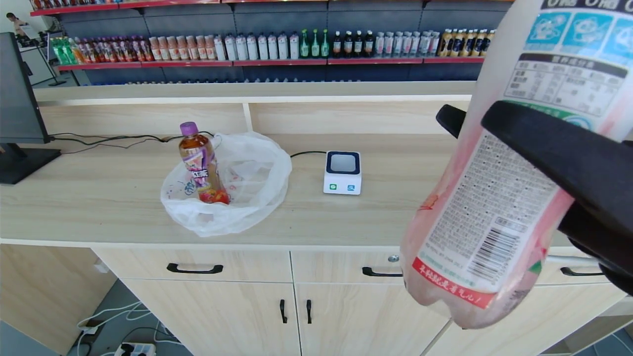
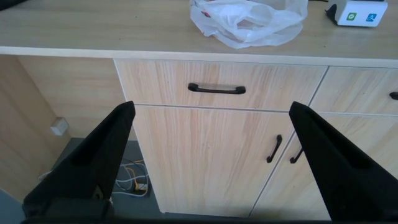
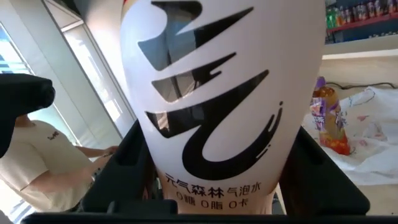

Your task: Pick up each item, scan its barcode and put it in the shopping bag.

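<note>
Your right gripper [image 1: 470, 118] is clamping the pink bottle [image 1: 494, 207] high off the counter [image 1: 99, 198]; your left gripper [image 2: 211, 124] is hanging spread apart. Be lowering the bottle with its barcode [image 1: 494, 254] facing away from the scanner [image 1: 342, 172] beside the bag [image 1: 257, 183].

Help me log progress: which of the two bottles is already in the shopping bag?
The purple-capped tea bottle, standing upright in the white shopping bag; the pink bottle is held in the right gripper, up in the air.

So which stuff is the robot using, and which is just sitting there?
Using: pink bottle, bag, scanner.
Just sitting there: tea bottle, monitor, shelf bottles, drawers.
</note>
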